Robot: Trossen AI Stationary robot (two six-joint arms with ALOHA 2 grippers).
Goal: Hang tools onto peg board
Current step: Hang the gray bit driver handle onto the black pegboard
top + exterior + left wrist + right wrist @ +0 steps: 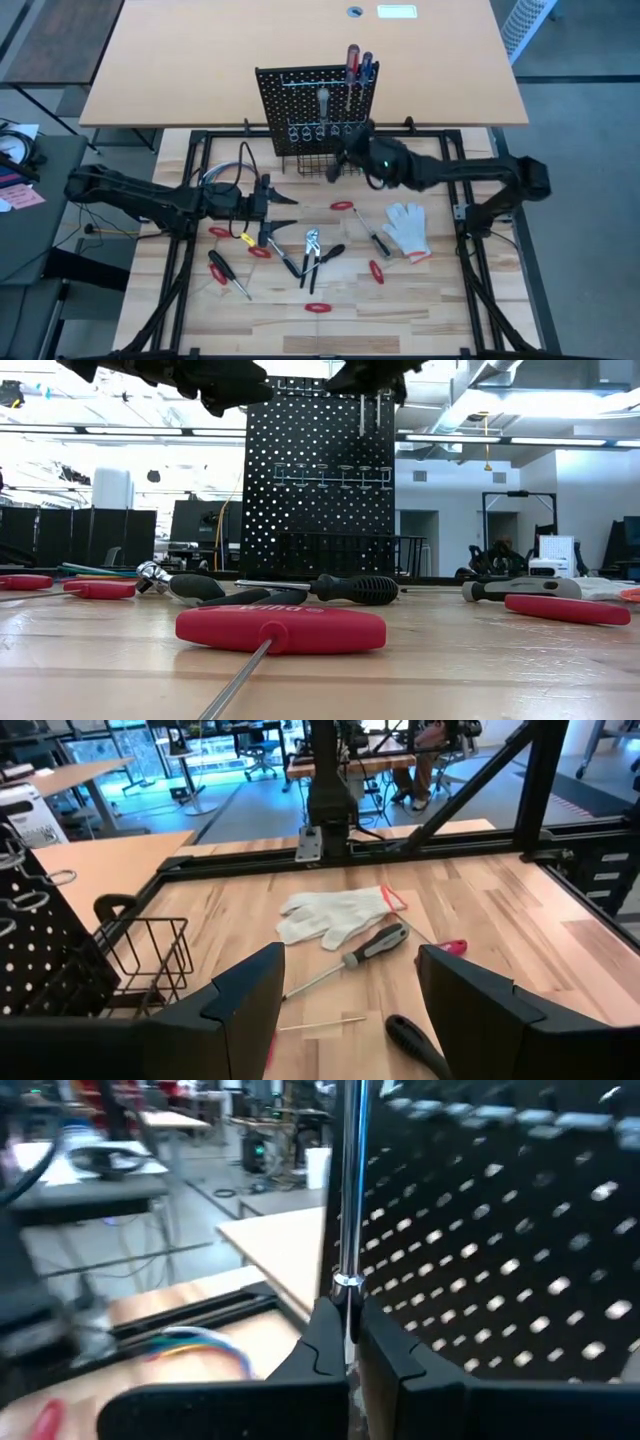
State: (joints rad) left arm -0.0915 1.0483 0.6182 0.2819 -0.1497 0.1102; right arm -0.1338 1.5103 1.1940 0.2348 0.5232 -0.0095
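The table (420, 300) carries my peg board (315, 100), upright at its far edge, with screwdrivers (358, 65) hung on it. More tools (312, 258) lie scattered before it. My right tool (348, 1342) pinches a metal shaft (350, 1190) close beside the board; my left tool (345, 1005) hangs spread above the table

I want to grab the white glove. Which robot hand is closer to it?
Right. The right gripper is up by the peg board, nearer the white glove; the left gripper is farther, across the tools.

Scattered tools (312, 258) around left gripper (288, 212)
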